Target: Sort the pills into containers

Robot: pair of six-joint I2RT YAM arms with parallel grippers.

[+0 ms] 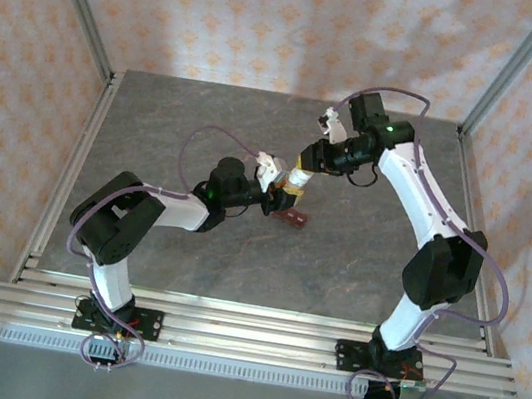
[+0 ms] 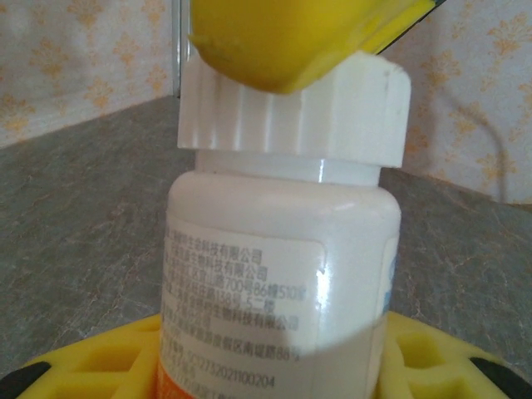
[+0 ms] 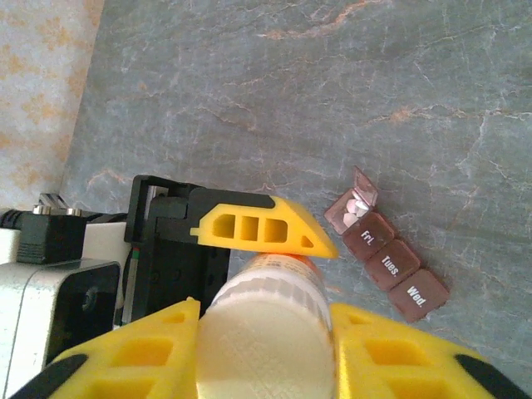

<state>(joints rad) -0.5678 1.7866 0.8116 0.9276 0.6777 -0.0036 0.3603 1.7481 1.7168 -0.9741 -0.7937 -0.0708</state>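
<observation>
- Grey stone-look table, patterned walls behind; bottle is held in the air over the table's centre.
- Left gripper is clamped on the bottle body. Right gripper is clamped on the ribbed white cap.
- Container strip lies flat on the table, at 5 o'clock from the bottle in the top view. The lid at its 11 o'clock end stands open, with pills inside.
- Risk: the cap sits slightly crooked. An off-axis twist may jam the thread or turn the bottle inside the left grip.
- Risk: sudden cap release could jerk the bottle and scatter pills.
- Risk: either arm dropping lower may knock the strip and spill the open compartment.
</observation>
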